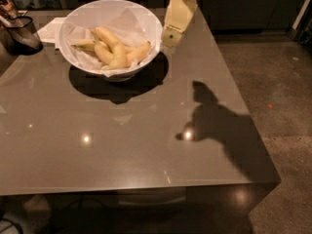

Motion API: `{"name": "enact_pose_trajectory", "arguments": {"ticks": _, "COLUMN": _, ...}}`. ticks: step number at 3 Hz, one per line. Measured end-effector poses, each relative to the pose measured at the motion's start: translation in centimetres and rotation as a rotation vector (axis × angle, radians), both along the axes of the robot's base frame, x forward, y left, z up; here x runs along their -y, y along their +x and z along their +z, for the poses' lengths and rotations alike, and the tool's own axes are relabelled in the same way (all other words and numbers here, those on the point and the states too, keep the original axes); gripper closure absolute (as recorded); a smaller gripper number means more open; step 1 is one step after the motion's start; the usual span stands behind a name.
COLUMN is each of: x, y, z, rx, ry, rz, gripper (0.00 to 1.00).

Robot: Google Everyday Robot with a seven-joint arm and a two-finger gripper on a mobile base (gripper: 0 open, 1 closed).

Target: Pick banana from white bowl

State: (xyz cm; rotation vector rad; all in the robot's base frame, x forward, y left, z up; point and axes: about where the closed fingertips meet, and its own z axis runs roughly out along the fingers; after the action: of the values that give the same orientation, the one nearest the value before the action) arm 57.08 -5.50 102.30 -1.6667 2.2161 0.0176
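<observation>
Bananas (115, 53), curved and yellow, lie in the glossy paper-lined white bowl (111, 73); the gripper (169, 37) hangs beside its rim, wide open.

Cream plastic gripper (171, 36) beside glossy white bowl (112, 3) on polished table (122, 155)

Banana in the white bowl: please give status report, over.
Gripper hovers beside white bowl right rim. Bananas lie in bowl on paper, not yet grasped. Dark basket far left, out of the path.

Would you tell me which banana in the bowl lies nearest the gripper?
The rightmost banana, against the right wall of the bowl; the gripper hangs just by that rim, and the other bananas lie farther left.
</observation>
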Motion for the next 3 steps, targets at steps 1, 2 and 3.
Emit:
{"name": "enact_pose_trajectory", "arguments": {"ticks": 1, "x": -1.0, "y": 0.8, "z": -0.1, "rx": 0.014, "ry": 0.039, "rz": 0.002, "gripper": 0.00}}
{"name": "enact_pose_trajectory", "arguments": {"ticks": 2, "x": -3.9, "y": 2.6, "z": -0.2, "rx": -0.003, "ry": 0.053, "rz": -0.002, "gripper": 0.00}}
{"name": "enact_pose_trajectory", "arguments": {"ticks": 3, "x": -7.9, "y": 4.8, "z": -0.7, "rx": -0.017, "ry": 0.034, "rz": 0.018, "gripper": 0.00}}
